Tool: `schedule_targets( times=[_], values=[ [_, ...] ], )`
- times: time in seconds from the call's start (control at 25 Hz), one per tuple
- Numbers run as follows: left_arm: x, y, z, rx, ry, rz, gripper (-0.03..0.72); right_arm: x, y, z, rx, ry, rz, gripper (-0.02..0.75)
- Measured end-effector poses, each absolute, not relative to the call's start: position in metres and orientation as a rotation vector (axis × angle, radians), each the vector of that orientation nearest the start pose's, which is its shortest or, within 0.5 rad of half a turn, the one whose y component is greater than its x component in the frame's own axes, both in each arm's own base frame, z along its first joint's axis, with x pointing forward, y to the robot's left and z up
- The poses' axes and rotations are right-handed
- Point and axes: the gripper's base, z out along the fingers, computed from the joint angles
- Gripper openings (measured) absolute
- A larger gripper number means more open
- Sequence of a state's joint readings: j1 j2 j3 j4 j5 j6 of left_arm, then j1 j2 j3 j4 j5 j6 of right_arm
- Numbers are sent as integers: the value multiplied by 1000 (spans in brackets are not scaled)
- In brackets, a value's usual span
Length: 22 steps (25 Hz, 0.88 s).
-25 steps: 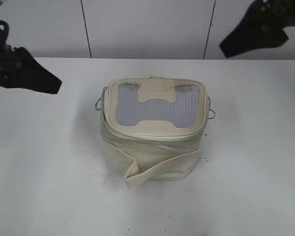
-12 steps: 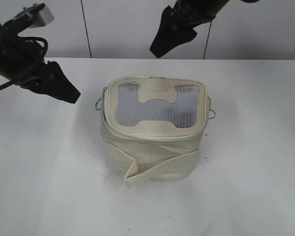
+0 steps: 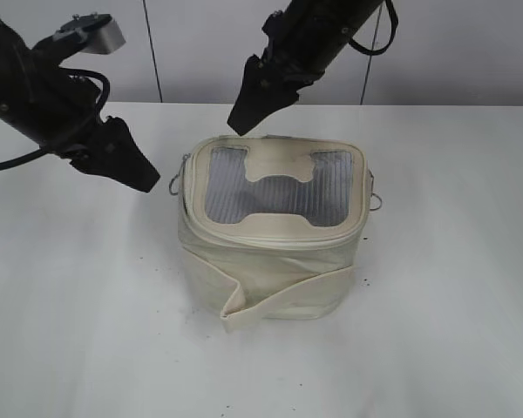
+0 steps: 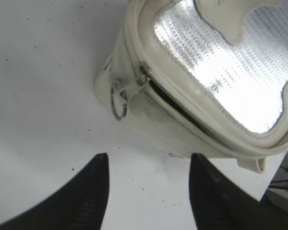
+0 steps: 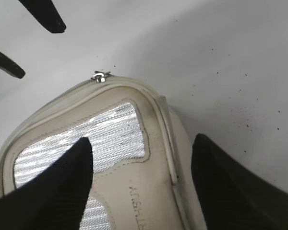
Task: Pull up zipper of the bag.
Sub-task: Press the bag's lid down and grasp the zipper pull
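Both grippers hang spread and empty: the left gripper [image 4: 146,191] should pinch the ring pull [image 4: 119,98] squarely while the right gripper [image 5: 139,187] steadies the bag [image 3: 270,252].

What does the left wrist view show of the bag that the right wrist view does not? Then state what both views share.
Only the left wrist view shows the wire ring of the metal pull, and a dark open gap in the zipper beyond it. Only the right wrist view shows faint lettering on the cream tab, plus the left gripper across the table. Both show the bag with its grey ribbed window and open fingers.
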State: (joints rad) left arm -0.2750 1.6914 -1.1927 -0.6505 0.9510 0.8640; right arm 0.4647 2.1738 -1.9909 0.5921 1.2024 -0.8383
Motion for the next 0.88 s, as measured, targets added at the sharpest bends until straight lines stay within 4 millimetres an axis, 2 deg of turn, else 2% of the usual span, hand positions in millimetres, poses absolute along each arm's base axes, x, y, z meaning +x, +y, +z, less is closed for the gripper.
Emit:
schedule_targets(
  times=[0.6, 0.8, 0.88],
  values=[
    [321, -139, 221, 1040, 2534, -685, 414, 414, 268, 229, -1485, 2226, 774, 501],
    [329, -144, 228, 1040, 2501, -688, 414, 417, 270, 217, -1485, 2242, 798, 498],
    [331, -148, 233, 1060, 2477, -676, 414, 418, 270, 215, -1490, 2244, 793, 473]
  ],
)
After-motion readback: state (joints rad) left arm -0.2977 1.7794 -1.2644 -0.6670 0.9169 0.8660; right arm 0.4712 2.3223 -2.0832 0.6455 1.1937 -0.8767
